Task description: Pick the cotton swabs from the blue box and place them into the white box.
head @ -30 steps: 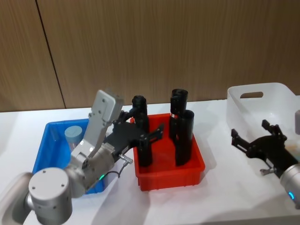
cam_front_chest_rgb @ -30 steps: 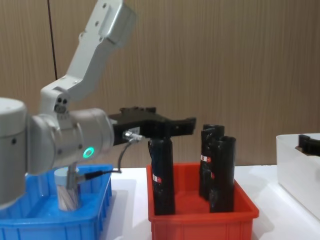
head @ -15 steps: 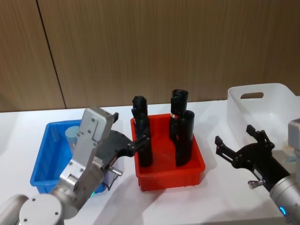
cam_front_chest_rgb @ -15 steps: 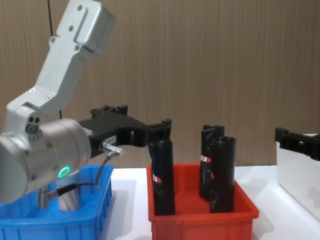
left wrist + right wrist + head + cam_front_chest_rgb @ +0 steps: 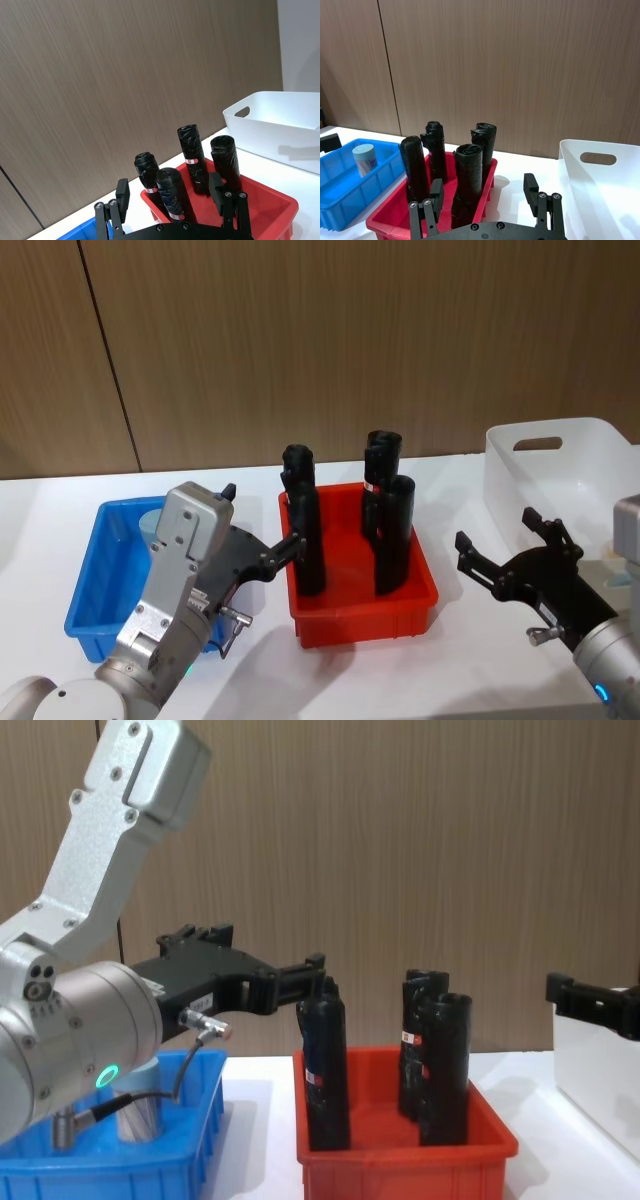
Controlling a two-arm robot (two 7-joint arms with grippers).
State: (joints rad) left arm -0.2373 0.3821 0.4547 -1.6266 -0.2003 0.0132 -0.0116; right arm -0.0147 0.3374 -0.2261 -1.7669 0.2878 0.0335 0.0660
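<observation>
Left tool (image 5: 262, 518) wide open, holds nothing, hangs between blue box (image 5: 88, 575) and red bin (image 5: 365, 612), close to front black tube (image 5: 305, 540). Swab jar (image 5: 364, 160) stands upright at back of blue box. I bring tool away from tube, straight above jar, go down slow, squeeze its sides. Right tool (image 5: 495, 530) open, empty, over table (image 5: 470, 650) near white box (image 5: 520, 475).
</observation>
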